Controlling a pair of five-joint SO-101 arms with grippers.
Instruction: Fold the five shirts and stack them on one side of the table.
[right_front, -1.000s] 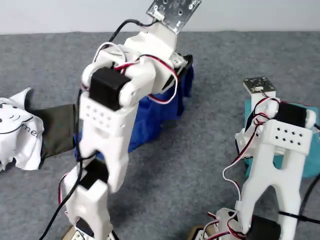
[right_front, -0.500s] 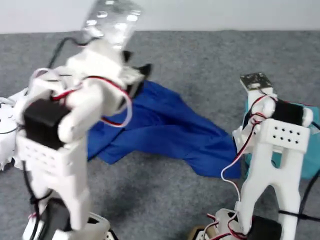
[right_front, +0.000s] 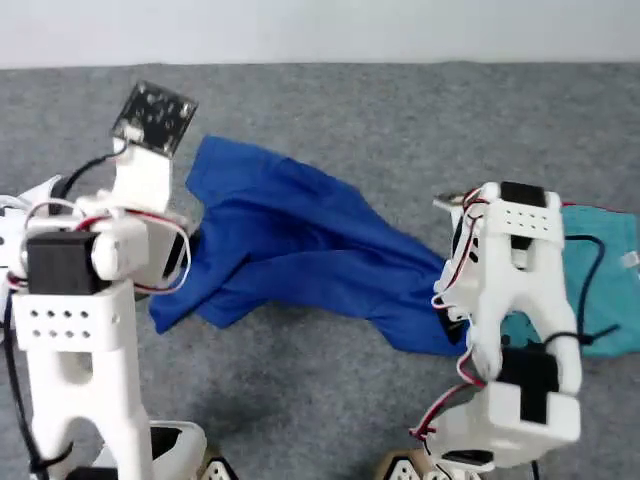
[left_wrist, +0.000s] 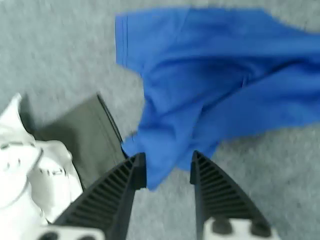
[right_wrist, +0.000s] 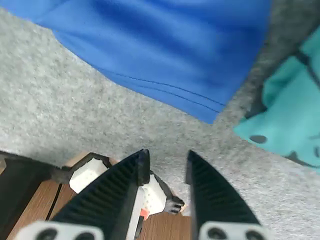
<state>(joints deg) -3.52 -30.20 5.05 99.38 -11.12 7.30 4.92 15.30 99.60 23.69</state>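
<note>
Blue shirt (right_front: 300, 250) spread wider, olive shirt (left_wrist: 85, 135), white shirt (left_wrist: 25, 165), teal shirt (right_front: 610, 300) nearby

Grey felt-covered worktop (right_front: 340, 390). White wall (right_front: 450, 30) in a band along top of frame. Bare wooden edge (right_wrist: 42, 197) lower left, right wrist view.

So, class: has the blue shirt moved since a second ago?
Yes. It was bunched up mid-table; now the blue shirt lies spread out, one end stretched rightward toward the teal shirt.
</note>
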